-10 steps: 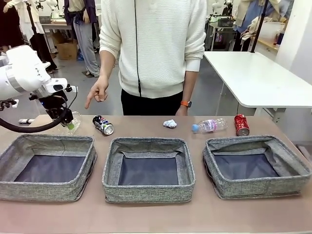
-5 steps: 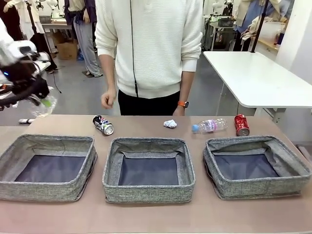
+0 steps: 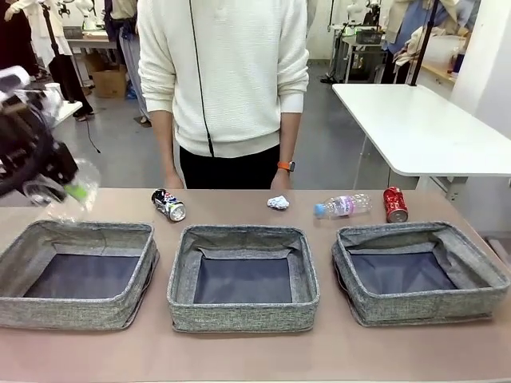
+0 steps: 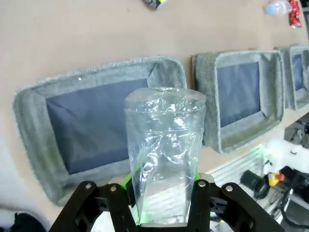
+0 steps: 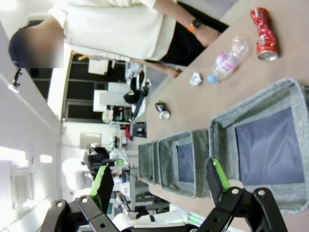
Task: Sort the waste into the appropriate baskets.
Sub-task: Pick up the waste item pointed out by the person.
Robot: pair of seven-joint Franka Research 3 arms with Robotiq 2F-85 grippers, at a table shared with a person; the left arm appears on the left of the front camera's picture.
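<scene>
The clear plastic cup [image 3: 65,190] has left the tabletop. A second ago it sat low by the table's far edge; now the left gripper [image 3: 56,185], clamped on it, carries it at the frame's left edge, above the left basket [image 3: 80,313] - pickup done, release pending. In the left wrist view its long axis runs up-frame along the fingers, wider end away. The right gripper [image 5: 161,180] gapes, empty.

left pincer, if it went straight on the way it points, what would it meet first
Probably the left basket: the left pincer, shut on the clear cup, points at its dark bottom, though depth is unclear.
</scene>
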